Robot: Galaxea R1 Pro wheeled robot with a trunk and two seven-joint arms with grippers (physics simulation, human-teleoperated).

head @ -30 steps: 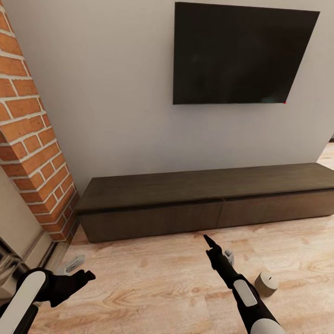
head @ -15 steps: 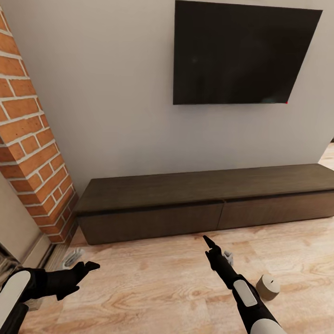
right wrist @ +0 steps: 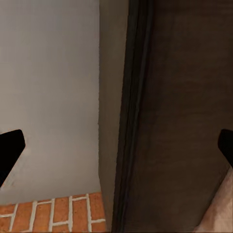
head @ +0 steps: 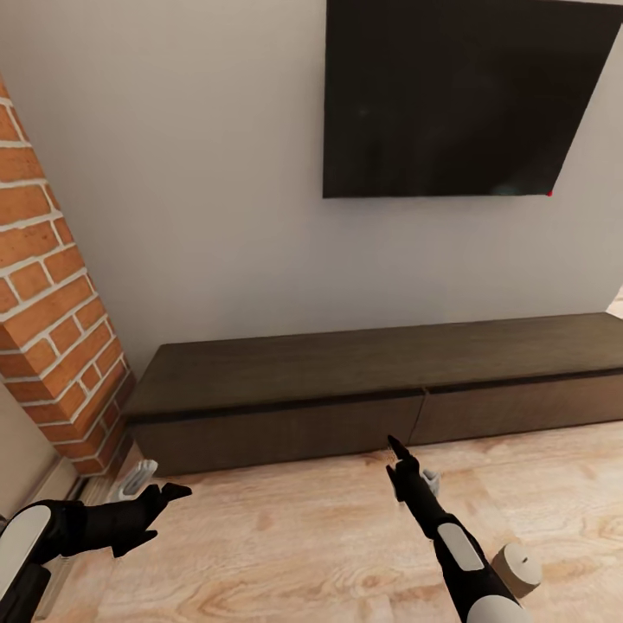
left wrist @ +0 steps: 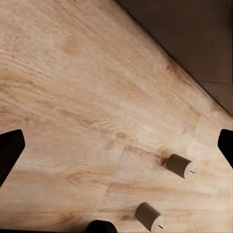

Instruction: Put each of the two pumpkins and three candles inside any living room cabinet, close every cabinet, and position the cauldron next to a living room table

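- Cabinet: drawer fronts flush and closed, nothing loaded yet.
- Right gripper empty, jaws wide, aimed at the cabinet front, likely to open a drawer.
- Left gripper empty, jaws wide, idle in front of the cabinet.
- Candle on the floor before the cabinet; one more candle lies nearby.

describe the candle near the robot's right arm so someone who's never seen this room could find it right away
Start at the long low dark-brown wooden cabinet under the black wall-mounted screen, then come forward onto the pale wood plank floor. Beside the robot's right forearm stands a short, stubby olive-tan cylindrical candle with a tiny wick on its flat top. It is one of two tan cylinders on that stretch of floor, unlike the black-and-white arm beside it.
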